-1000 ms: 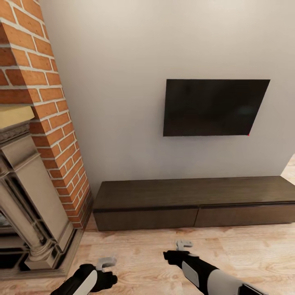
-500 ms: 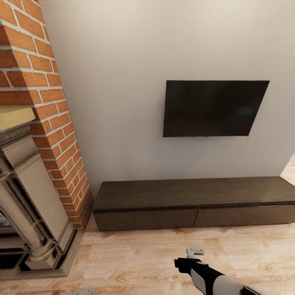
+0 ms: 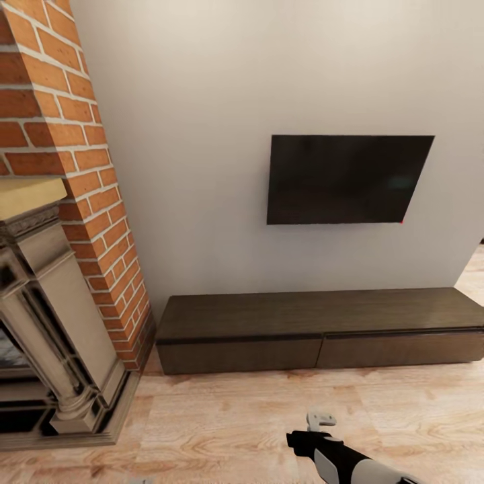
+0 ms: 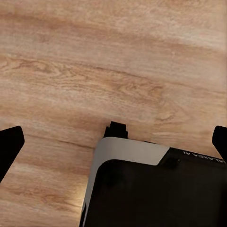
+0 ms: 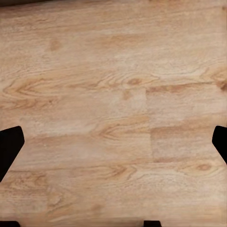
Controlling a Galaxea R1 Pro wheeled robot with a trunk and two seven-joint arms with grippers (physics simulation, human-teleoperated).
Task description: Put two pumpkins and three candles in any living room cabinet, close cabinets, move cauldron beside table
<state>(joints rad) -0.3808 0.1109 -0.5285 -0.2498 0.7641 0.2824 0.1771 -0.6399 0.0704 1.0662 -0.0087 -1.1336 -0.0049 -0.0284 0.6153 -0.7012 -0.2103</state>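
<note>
The right arm is showing a white shell over black joints, ending in a black-fingered right gripper; the black-and-white base is carrying small pale lettering

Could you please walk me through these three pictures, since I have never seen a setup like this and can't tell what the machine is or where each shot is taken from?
These are simulator renders from a wheeled robot with two arms, each ending in a pincer. The large picture comes from a camera on its head, looking forward and down. It shows a long, low dark-brown cabinet against a pale wall, with both drawer fronts shut and a dark television above. A brick fireplace stands at the left. The right pincer reaches in at the bottom.

The other two pictures come from cameras on the wrists, looking along the fingers. Both look down at the wooden floor; the dark tips at the edges are the fingers, spread apart, holding nothing. The left wrist view also shows part of the robot's own body.
</note>
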